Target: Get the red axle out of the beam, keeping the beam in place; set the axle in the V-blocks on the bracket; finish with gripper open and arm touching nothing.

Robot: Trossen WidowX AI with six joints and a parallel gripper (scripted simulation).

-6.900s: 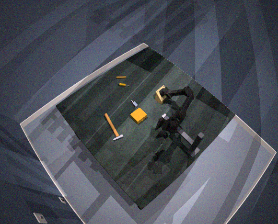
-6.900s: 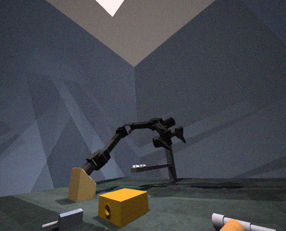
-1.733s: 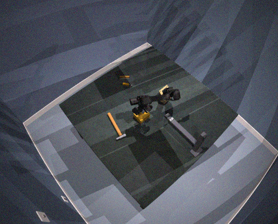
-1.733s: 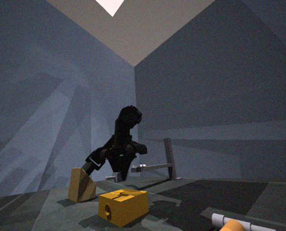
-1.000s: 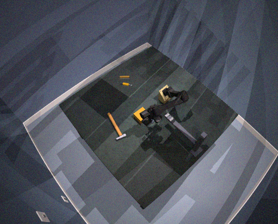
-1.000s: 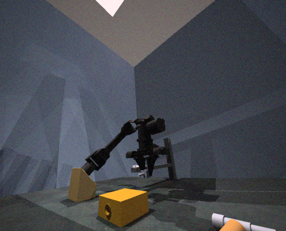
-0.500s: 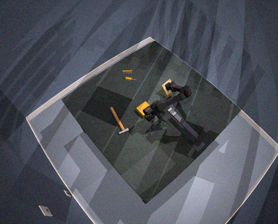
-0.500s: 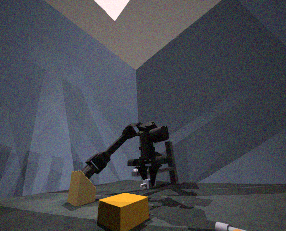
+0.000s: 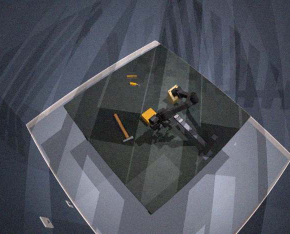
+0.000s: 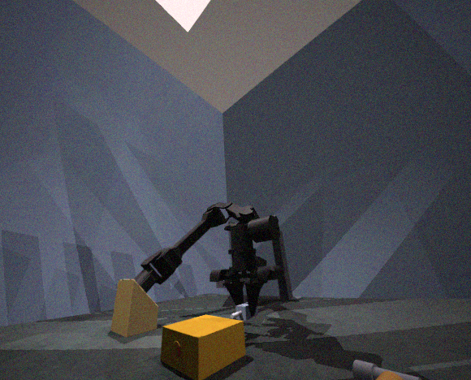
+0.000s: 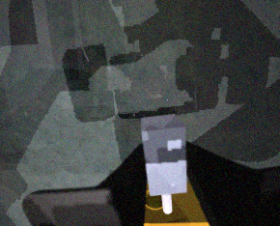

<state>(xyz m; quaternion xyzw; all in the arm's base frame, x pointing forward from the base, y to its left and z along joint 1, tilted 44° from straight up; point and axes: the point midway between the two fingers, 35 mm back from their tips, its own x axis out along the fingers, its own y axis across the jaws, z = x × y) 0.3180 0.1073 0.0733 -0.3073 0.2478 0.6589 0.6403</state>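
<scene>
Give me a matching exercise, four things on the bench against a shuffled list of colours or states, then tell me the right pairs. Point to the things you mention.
Things
1. Hammer [image 9: 121,126] [image 10: 364,369]
2. Block [image 9: 149,115] [image 10: 221,343] [image 11: 182,218]
3. Screwdriver [image 9: 133,83]
4. Small pale grey piece [image 10: 242,311] [image 11: 166,178]

Colours and states
A. Held by the gripper [image 10: 244,307] [image 11: 165,156]
B. Bright yellow-orange, with a round opening in one side
C. Lying down, with a brownish-orange handle and a grey head
D. Lying down, with a yellow handle and a thin shaft

Right pairs: 1-C, 2-B, 3-D, 4-A.
</scene>
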